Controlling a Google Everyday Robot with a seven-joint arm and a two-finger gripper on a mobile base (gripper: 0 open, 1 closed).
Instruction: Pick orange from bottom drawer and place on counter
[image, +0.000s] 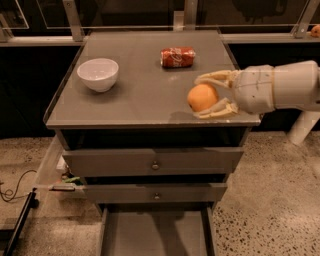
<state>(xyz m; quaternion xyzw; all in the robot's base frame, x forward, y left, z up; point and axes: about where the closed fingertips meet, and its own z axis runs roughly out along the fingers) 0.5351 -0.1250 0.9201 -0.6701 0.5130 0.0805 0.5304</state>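
The orange (202, 97) sits between the two pale fingers of my gripper (209, 94), over the right front part of the grey counter (142, 95). The gripper reaches in from the right on a white arm and is shut on the fruit. The orange does not touch the counter top. The bottom drawer (156, 234) is pulled out at the bottom of the view, its flat grey floor bare.
A white bowl (98, 74) stands at the counter's left. A red soda can (177, 57) lies at the back middle. Two closed drawers with round knobs (155, 164) face front. Cables and clutter lie on the floor at the left.
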